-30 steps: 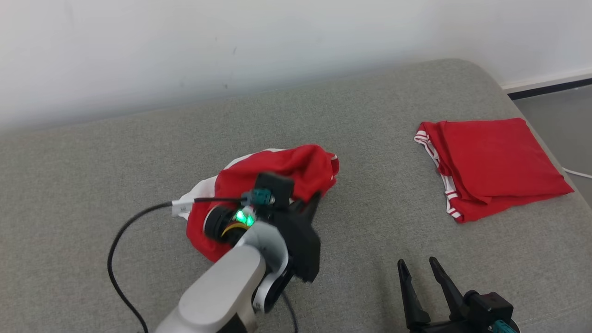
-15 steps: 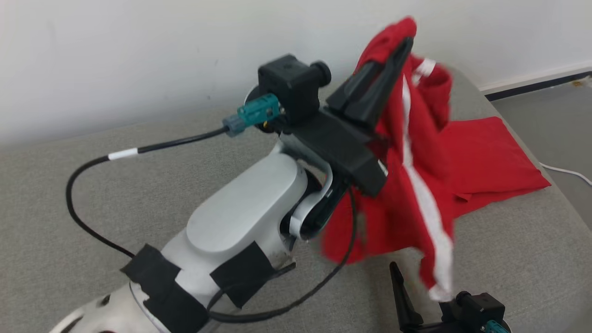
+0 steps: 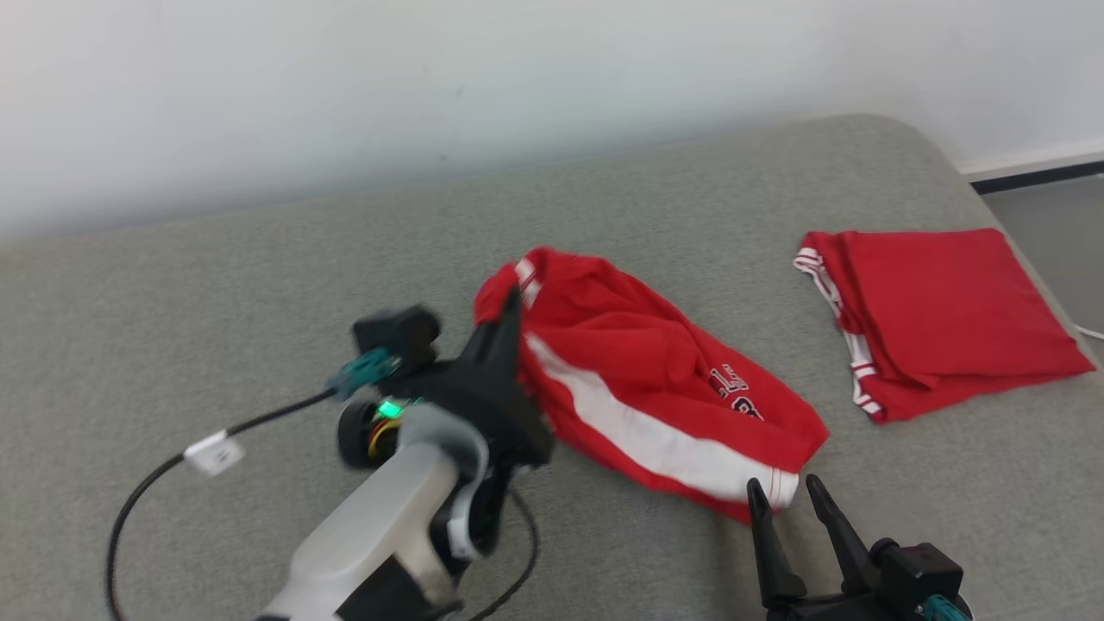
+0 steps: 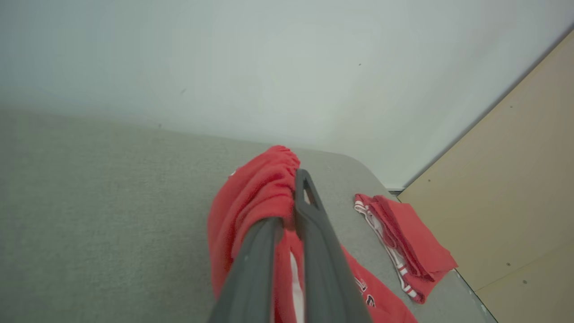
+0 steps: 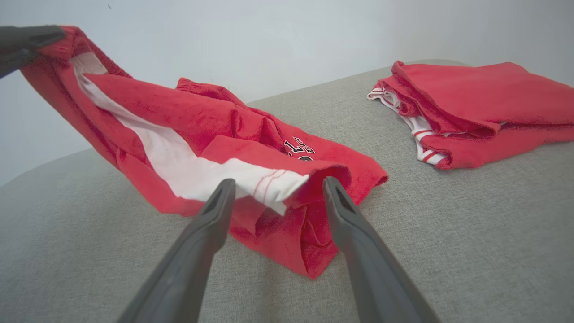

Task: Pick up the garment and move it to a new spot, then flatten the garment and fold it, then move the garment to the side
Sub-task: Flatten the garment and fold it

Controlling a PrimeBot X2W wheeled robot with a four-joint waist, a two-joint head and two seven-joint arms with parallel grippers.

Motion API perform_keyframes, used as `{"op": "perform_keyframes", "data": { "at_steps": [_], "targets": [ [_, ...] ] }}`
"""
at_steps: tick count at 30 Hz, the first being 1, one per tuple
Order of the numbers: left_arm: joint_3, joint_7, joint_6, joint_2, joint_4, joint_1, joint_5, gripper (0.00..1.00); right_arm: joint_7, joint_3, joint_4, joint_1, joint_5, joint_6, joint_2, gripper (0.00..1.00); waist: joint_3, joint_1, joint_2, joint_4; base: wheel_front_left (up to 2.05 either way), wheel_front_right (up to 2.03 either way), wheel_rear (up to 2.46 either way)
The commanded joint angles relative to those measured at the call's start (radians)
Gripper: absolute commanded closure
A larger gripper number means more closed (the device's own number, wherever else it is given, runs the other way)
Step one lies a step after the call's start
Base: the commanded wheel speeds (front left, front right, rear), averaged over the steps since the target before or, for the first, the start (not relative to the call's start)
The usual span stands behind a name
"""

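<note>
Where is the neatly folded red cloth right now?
In the head view, the folded red cloth lies at the far right of the grey cushion, near its edge, apart from the crumpled red garment in the middle.

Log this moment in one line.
left fingers: shut on garment | right fingers: open, near its hem | second garment: folded, aside

We're indoors in a plain room, home or test space, hard to call: a wide grey upholstered cushion [image 3: 259, 285] runs along a blank white wall [image 3: 431, 86], with a dark skirting strip [image 3: 1044, 172] and grey floor [image 3: 1056, 216] at the corner. Laundry on the fabric: a red-and-white garment [image 3: 655, 397] and a folded red garment [image 3: 940, 302].
</note>
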Motion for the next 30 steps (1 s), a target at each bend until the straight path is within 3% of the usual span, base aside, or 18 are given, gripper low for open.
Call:
{"op": "perform_keyframes", "data": {
  "at_steps": [1,7,18,19,20,21,22,30],
  "targets": [
    [0.016,-0.006,0.004,0.009,0.001,0.019,0.007,1.00,-0.003,0.000,-0.003,-0.001,-0.010,-0.002,0.003,0.00,0.009,0.0000,0.0000,0.036,0.00,0.00,0.00],
    [0.174,-0.006,0.008,0.040,0.001,0.200,0.039,1.00,0.009,-0.004,-0.017,0.011,-0.020,-0.002,0.003,0.00,0.005,0.0000,0.0000,0.093,0.00,0.00,0.00],
    [0.361,-0.006,-0.019,-0.003,-0.050,0.461,0.098,0.99,0.036,-0.007,-0.050,0.029,-0.036,-0.002,0.002,0.00,-0.019,0.0000,0.0000,0.148,0.00,0.00,0.00],
    [0.376,-0.006,-0.021,-0.007,-0.058,0.479,0.104,0.69,0.038,-0.007,-0.054,0.032,-0.038,-0.002,0.003,0.00,-0.020,0.0000,0.0000,0.150,0.00,0.00,0.00],
    [0.396,-0.006,-0.023,-0.009,-0.069,0.496,0.112,0.53,0.040,-0.009,-0.057,0.034,-0.040,-0.002,0.003,0.00,-0.022,0.0000,0.0000,0.152,0.00,0.00,0.00],
    [0.413,-0.006,-0.026,-0.011,-0.079,0.512,0.123,0.17,0.044,-0.010,-0.060,0.036,-0.041,-0.002,0.002,0.00,-0.024,0.0000,0.0000,0.154,0.00,0.00,0.00],
    [0.428,-0.006,-0.029,-0.014,-0.090,0.530,0.139,0.00,0.045,-0.011,-0.063,0.039,-0.043,-0.002,0.002,0.00,-0.026,0.0000,0.0000,0.155,0.00,0.00,0.00],
    [0.570,-0.005,-0.041,-0.027,-0.217,0.667,0.266,0.00,0.061,-0.019,-0.082,0.059,-0.048,-0.002,0.002,0.00,-0.043,0.0000,0.0000,0.162,0.00,0.00,0.00]
  ]
}}
